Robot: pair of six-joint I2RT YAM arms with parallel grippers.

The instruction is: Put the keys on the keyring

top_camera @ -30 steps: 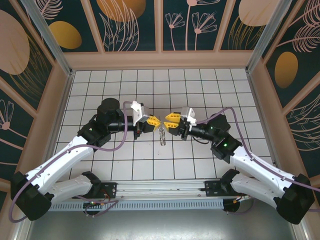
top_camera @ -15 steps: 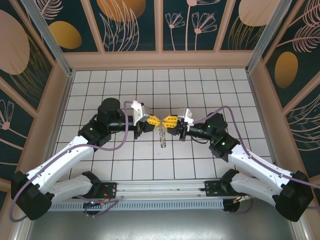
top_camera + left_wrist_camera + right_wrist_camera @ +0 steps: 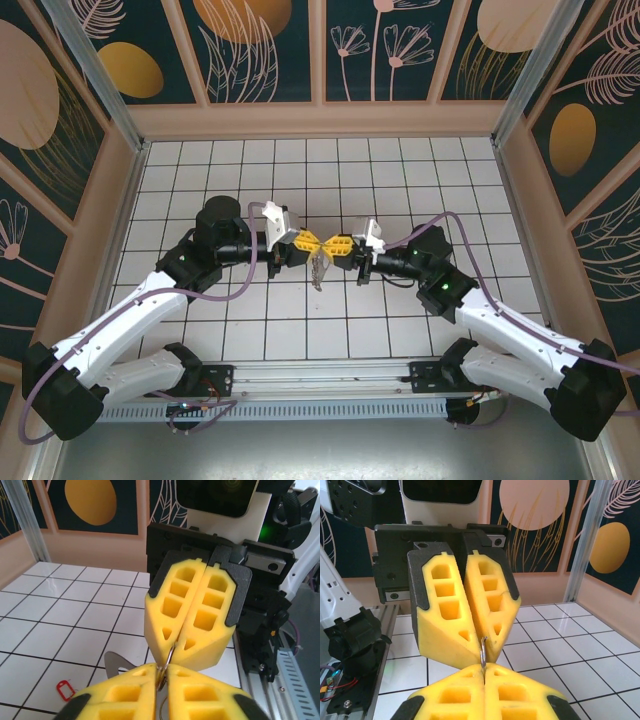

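The closed right gripper pinches the keyring (image 3: 169, 656): left gripper (image 3: 310, 241) slightly open, unmoved, right gripper (image 3: 335, 245) nearer; dangling plain keys (image 3: 317, 270) swung leftward.

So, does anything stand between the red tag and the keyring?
Nothing visible does. The left hand is slightly open and the right hand is shut on the keyring above the table; the red tag lies on bare tile below, apart from it.

The left gripper (image 3: 303, 241) and the right gripper (image 3: 340, 245) meet tip to tip above the tiled table (image 3: 200, 160). The keyring (image 3: 318, 268) dangles beneath their tips.
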